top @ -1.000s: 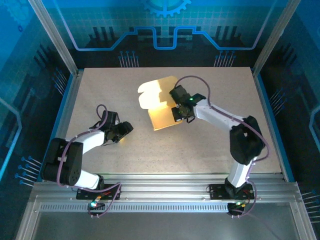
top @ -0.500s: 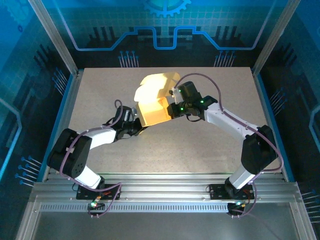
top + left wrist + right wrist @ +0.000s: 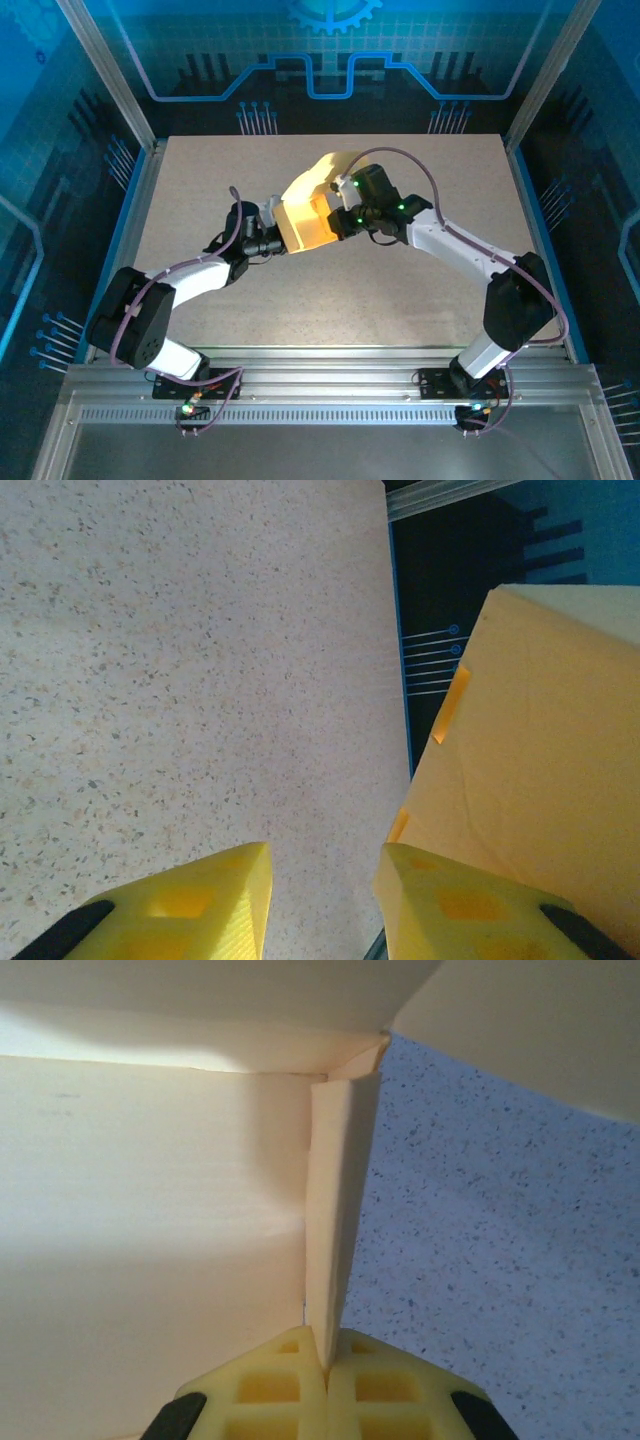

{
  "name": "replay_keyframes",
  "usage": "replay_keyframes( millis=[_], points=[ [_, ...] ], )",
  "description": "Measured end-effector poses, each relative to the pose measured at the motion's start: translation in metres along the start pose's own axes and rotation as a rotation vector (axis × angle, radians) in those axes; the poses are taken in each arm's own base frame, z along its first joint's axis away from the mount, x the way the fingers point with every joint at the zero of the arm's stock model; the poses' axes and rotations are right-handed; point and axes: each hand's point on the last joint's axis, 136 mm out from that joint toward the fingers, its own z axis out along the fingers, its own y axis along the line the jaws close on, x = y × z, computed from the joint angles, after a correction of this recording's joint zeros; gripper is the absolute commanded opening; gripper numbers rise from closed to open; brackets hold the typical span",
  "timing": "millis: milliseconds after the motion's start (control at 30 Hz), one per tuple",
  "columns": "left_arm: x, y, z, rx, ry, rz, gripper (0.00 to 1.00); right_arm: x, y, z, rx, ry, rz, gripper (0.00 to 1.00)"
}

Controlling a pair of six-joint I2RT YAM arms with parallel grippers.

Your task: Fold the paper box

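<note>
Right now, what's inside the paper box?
The paper box shows bare cardboard walls inside, with one folded edge pinched by the right gripper. No contents seen; its far part is covered by its own flaps.

You had the paper box in smooth, matt thin card; the surface looked speckled, matt; the jaws, moulded yellow plastic.

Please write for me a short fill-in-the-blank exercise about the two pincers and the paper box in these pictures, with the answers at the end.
1. The right pincer is ____ on a thin flap of the box.
2. The left pincer stands ____, with the table showing between its fingers.
3. Seen from above, the box is ____ the two pincers.
Answers: shut; open; between.
</note>
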Motion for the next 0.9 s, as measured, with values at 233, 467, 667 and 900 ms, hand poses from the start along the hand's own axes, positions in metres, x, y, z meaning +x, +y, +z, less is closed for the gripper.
replay_keyframes(
  millis=[233,467,667,900],
  points=[
    [0.002,0.000,0.000,0.002,0.007,0.006,0.34,-0.001,0.012,-0.005,0.110,-0.027,-0.156,0.00],
    [0.005,0.000,0.003,0.000,0.025,0.021,0.34,0.000,0.014,-0.008,0.290,-0.027,-0.290,0.00],
    [0.005,0.002,0.010,-0.020,0.032,0.017,0.35,-0.001,0.009,-0.004,0.436,-0.009,-0.372,0.00],
    [0.006,0.008,0.013,-0.039,0.032,0.011,0.38,0.002,0.006,-0.002,0.482,-0.001,-0.386,0.00]
  ],
)
